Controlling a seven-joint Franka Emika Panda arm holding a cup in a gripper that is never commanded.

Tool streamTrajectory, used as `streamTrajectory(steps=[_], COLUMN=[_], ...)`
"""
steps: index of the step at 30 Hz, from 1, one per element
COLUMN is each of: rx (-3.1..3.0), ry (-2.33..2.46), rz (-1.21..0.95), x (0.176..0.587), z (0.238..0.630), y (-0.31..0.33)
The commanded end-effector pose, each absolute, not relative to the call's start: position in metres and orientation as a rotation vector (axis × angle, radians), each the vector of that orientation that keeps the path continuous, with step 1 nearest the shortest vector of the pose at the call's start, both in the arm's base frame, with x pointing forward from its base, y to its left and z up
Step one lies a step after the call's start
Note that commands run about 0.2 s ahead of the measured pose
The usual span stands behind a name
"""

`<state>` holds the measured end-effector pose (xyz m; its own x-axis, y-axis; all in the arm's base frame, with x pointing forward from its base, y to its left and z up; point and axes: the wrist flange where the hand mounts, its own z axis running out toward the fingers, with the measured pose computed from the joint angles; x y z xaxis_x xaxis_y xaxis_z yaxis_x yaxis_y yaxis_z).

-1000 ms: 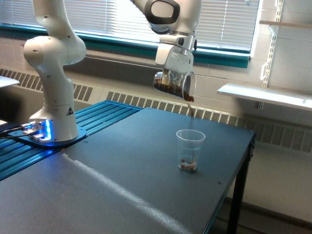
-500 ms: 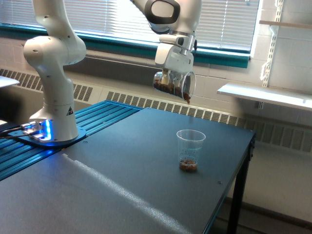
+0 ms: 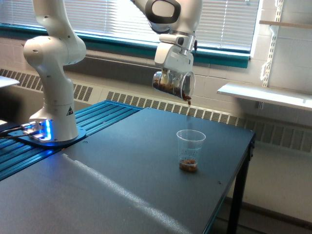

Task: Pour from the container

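You are looking at a dark table [image 3: 122, 161] that is filling most of the exterior view, and everything below is placed against it. Beyond its far edge a window with blinds [image 3: 117, 14] and a teal sill is running along the wall, with a long radiator grille [image 3: 146, 103] sitting beneath it. A white shelf [image 3: 265, 95] is projecting from the wall past the table's corner on the exterior view's right.

Your white Panda arm [image 3: 53, 63] is standing on its base just off the table's edge on the exterior view's left, where blue lights are glowing, and it is arching over the table's far part.

The gripper [image 3: 171, 73] is hanging well above the table, and its fingers are pinching the container [image 3: 174, 85]; you cannot see exactly how the pads are meeting its wall. The container is lying tilted almost on its side, mouth facing the exterior view's right, with brown granular bits [image 3: 166, 87] pooling along its lower wall and a few clinging at the lip [image 3: 188, 99].

A ribbed clear cup [image 3: 190, 150] is standing upright on the table, below the container's lip and well apart from it. A small layer of brown bits is resting in its bottom.
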<state>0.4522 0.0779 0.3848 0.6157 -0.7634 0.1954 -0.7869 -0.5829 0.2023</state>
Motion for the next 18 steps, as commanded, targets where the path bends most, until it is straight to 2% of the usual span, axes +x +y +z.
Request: streamTrajectory(steps=[1,18], rx=[2.551,2.519], ry=[-1.274,-1.286], rz=[0.13,0.107], x=[0.4546,0.4545], z=[0.3869,0.3861], y=[0.0787,0.0829])
